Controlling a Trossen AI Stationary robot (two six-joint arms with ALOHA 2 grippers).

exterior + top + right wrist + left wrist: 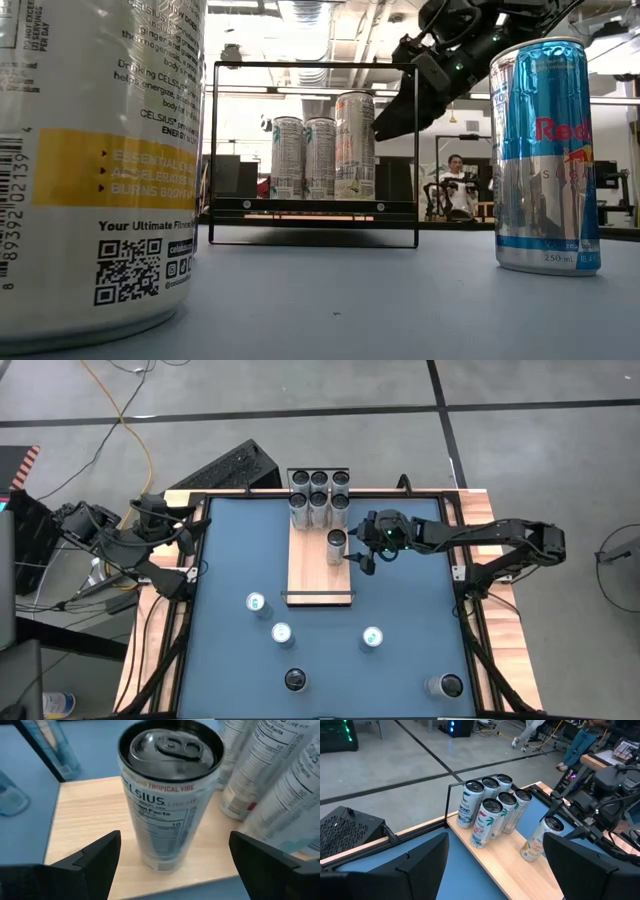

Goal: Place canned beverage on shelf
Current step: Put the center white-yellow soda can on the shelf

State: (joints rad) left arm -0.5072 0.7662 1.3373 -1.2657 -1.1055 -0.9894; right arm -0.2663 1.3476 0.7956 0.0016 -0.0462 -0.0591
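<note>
The right end effector (352,556) stands wide open just beside a lone upright can (336,546) on the shelf (312,575), its fingers (95,855) flanking the can without touching; the can's base is fully visible in the wrist view. Beyond it, six cans (319,495) cluster at the shelf's far end. The left end effector (495,865) waits wide open, empty, at the worktop's (400,590) far left corner. Loose cans (281,633) stand on the blue worktop, one cut off in the low view.
</note>
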